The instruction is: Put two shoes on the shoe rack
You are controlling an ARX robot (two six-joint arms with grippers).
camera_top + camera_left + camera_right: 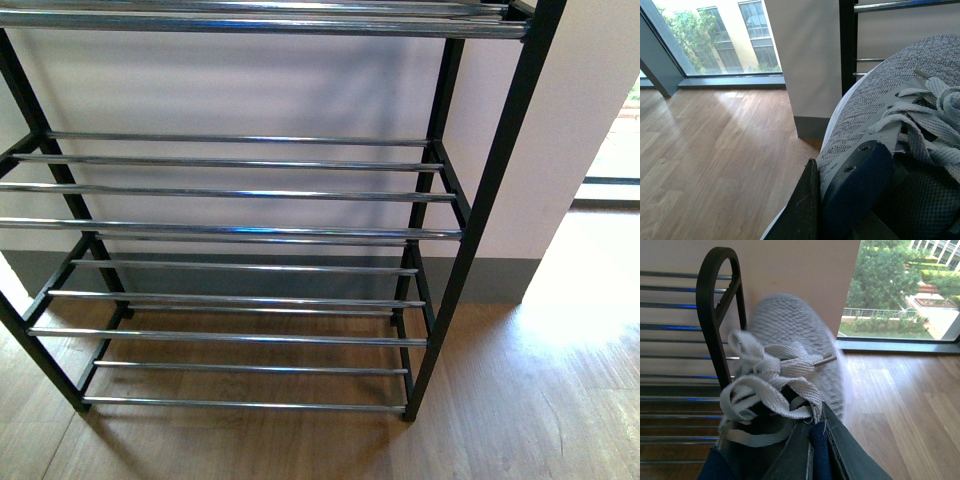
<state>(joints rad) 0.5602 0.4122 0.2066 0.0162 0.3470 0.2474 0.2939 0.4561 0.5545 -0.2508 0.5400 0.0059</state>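
Note:
The shoe rack, a black frame with tiers of silver bars, fills the front view; no shoe or arm shows there. In the left wrist view my left gripper is shut on a grey mesh shoe at its navy collar, with the rack's black post just beyond the toe. In the right wrist view my right gripper is shut on the other grey shoe at its navy collar edge. That shoe is held beside the rack's rounded side top, toe blurred.
The rack stands on a wooden floor against a white wall with a grey skirting. A floor-level window lies off to one side, another window to the other.

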